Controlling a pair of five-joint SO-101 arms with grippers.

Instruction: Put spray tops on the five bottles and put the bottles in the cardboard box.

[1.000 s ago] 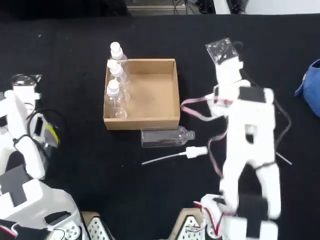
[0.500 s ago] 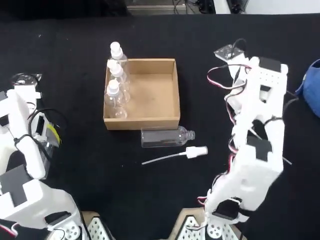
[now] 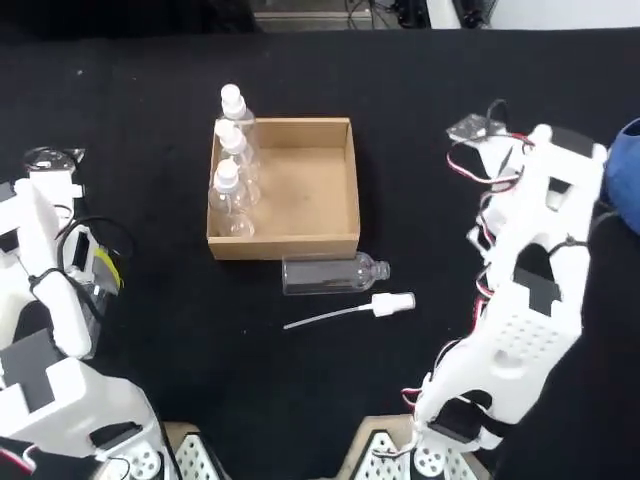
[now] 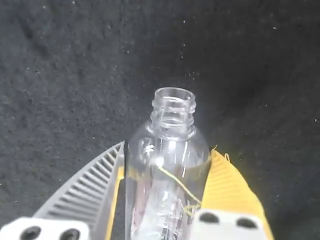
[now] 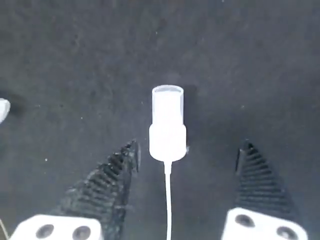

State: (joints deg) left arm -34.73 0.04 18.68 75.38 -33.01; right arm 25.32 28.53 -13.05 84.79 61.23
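Three bottles (image 3: 230, 170) lining box (image 3: 300, 245) wall, lying bottle (image 3: 330, 274) beside near edge

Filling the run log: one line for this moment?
left end effector: shut on uncapped bottle | right end effector: open, spray top ahead | cardboard box: three capped bottles

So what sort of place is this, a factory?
Probably a small lab or workshop bench, not a factory: a black-cloth table, a white arm with bare wires, and cables at the far edge.

Right arm (image 3: 530, 300) swinging out to the right, its gripper (image 3: 478, 128) sliding right and slightly nearer, away from the cardboard box (image 3: 283, 245)
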